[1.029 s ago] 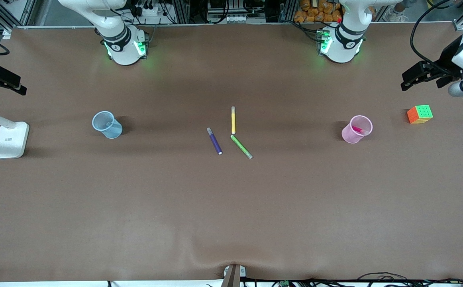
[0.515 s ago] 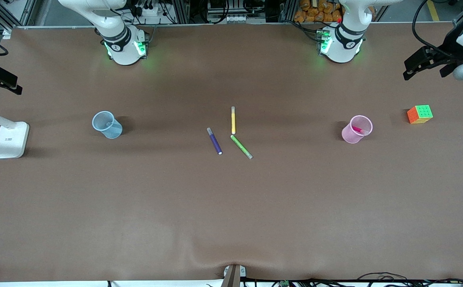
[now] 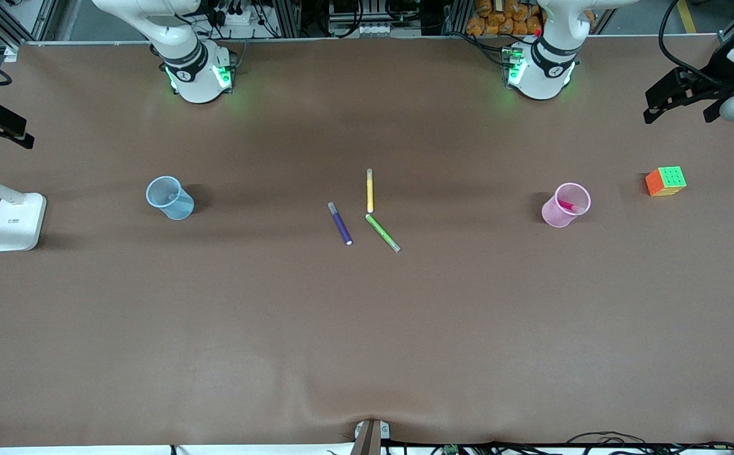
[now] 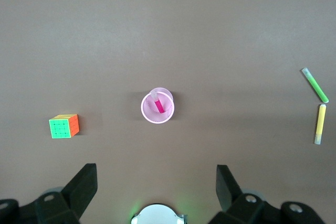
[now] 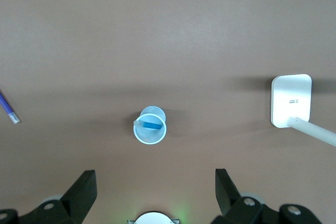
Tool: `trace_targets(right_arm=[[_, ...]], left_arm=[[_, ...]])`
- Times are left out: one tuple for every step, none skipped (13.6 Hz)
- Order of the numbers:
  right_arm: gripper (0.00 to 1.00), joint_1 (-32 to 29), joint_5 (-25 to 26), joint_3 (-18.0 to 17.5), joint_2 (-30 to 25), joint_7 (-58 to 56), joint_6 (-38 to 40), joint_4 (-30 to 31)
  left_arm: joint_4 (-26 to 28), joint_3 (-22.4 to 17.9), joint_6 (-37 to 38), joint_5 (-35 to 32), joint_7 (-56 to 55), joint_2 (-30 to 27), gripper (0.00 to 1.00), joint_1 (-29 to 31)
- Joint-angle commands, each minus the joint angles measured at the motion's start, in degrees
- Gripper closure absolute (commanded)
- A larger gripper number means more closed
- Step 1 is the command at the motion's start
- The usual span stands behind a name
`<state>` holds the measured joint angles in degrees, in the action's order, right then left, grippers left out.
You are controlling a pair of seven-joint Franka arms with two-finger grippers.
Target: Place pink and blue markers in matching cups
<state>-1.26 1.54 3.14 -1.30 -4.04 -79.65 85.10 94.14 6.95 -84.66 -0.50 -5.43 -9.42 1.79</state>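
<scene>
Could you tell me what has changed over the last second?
Only the arms moved: the left gripper drew back toward the table's base edge, and the right gripper barely moved. Both are open and empty. The pink cup, blue cup and loose pens stayed put.

Clearly a robotics lab, not a home. Two white arm bases with green status lights, bolted at 11 o'clock (image 3: 198, 76) and 1 o'clock (image 3: 539, 72) of a brown-covered worktop (image 3: 367, 328). Aluminium framing (image 3: 0, 25) and tangled cables (image 3: 676, 44) along the 12 o'clock edge, more cabling (image 3: 601, 439) at 5 o'clock. Staged test props laid out: translucent cups (image 3: 170, 198), felt pens (image 3: 370, 190), a puzzle cube (image 3: 665, 181) at 3 o'clock, a white lamp base (image 3: 18, 221) at 9 o'clock.
</scene>
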Motion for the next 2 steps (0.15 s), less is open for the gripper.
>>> trace_targets(right_arm=[[0.00,-0.23,0.39,-0.32,-1.34,-0.26,-0.06,0.86],[0.00,-0.32,0.39,-0.24,-1.25,-0.44,-0.06,0.95]], left_arm=[[-1.77,0.17,0.55,-0.81,0.86,1.16,0.00,0.32],[-1.77,0.26,0.98,-0.90,0.86,1.16,0.00,0.32]])
